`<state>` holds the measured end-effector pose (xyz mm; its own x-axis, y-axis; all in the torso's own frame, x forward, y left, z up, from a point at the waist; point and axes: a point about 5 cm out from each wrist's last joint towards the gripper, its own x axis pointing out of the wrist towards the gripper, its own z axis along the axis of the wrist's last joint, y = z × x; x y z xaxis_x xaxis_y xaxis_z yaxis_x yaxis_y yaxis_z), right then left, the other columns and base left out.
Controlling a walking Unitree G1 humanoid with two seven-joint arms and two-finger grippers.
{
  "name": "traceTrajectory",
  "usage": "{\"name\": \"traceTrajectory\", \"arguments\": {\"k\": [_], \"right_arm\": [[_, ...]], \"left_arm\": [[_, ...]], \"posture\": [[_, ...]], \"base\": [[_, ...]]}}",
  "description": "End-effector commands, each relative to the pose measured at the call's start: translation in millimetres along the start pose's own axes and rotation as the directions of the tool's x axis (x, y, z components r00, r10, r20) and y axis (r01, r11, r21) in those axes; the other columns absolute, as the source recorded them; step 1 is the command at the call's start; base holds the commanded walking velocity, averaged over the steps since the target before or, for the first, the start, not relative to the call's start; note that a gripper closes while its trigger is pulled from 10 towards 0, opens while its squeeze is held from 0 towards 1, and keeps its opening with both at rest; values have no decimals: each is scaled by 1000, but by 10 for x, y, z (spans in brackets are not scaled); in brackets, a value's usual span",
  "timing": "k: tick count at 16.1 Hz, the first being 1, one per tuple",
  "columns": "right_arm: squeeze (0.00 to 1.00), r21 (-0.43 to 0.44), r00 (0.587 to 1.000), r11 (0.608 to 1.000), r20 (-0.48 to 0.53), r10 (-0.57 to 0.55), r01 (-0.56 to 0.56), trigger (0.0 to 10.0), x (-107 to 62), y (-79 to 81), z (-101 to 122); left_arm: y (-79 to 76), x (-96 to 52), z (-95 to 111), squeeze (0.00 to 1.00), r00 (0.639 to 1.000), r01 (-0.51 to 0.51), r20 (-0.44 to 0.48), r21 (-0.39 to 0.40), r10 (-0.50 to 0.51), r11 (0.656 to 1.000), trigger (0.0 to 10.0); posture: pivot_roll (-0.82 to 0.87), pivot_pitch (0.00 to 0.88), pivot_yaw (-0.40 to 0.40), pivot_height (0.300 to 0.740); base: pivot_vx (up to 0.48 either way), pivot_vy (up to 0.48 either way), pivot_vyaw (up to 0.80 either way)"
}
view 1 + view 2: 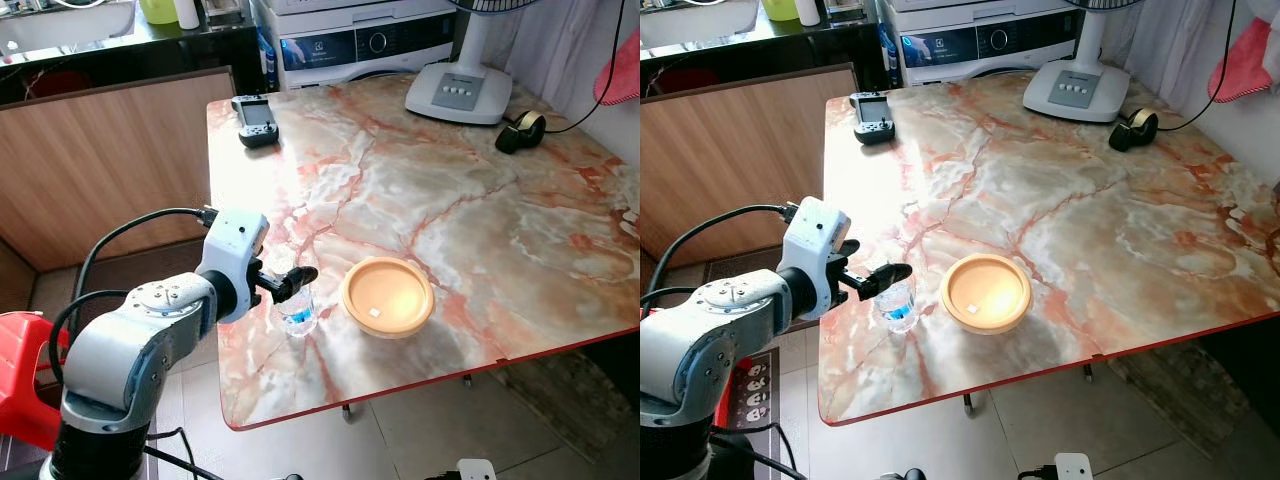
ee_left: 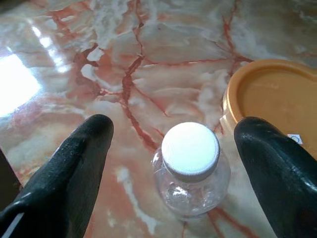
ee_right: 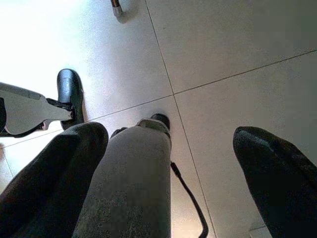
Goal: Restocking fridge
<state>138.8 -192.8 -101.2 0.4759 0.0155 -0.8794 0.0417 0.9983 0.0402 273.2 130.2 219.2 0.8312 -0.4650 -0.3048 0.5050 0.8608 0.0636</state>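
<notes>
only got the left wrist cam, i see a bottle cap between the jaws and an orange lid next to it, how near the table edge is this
Observer: The bottle stands near the front left corner of the table, close to the edge facing the robot. The left gripper reaches it from that side.
Operator: anything else up there i could knock
Observer: At the far side are a handheld controller, a fan base and a tape dispenser, all well away from the orange container.
Operator: and the right arm
Observer: The right gripper hangs idle over the tiled floor, jaws open.
</notes>
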Motion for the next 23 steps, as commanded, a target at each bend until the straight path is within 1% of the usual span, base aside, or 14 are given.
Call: {"name": "traceTrajectory", "arguments": {"k": [1,2,3,4,5,6,7,8,23], "right_arm": [[0,6,1000,1000,-20,2,-2,10000,-7,6,-57],[0,6,1000,1000,-20,2,-2,10000,-7,6,-56],[0,5,1000,1000,-20,3,-3,10000,-6,6,-55],[0,6,1000,1000,-20,3,-3,10000,-6,7,-54],[0,7,1000,1000,-20,3,-3,10000,-6,6,-54],[0,7,1000,1000,-20,3,-3,10000,-6,4,-53],[0,7,1000,1000,-20,3,-3,10000,-7,3,-52],[0,6,1000,1000,-21,4,-4,10000,-6,3,-52],[0,-10,1000,1000,-28,10,-11,10000,-4,7,-45]], "left_arm": [[-7,-6,-8,0,1000,3,-11,-17,-3,1000,2235],[-12,-4,-10,0,1000,6,-11,-23,-6,1000,549],[-18,-3,-15,0,1000,9,-11,-27,-9,1000,549],[-15,-5,-20,0,1000,4,-15,-29,-4,1000,2392],[-12,-6,-23,0,1000,0,-18,-30,-1,1000,6510],[-11,-7,-26,0,1000,-1,-20,-30,1,1000,9098],[-12,-7,-27,0,1000,-2,-21,-32,2,999,7804],[-10,-5,-31,0,1000,-8,-21,-40,7,999,0],[-26,8,-126,0,999,-10,-49,-65,7,998,0]], "posture": [[61,87,35,740],[58,92,33,740],[58,92,33,740],[59,95,33,740],[59,96,32,740],[60,97,32,740],[59,97,31,740],[59,97,31,740],[56,98,30,740]], "base": [[0,0,0],[0,0,0],[0,0,0],[0,0,0],[0,0,0],[0,0,0],[0,0,0],[0,0,0],[0,0,0]]}}
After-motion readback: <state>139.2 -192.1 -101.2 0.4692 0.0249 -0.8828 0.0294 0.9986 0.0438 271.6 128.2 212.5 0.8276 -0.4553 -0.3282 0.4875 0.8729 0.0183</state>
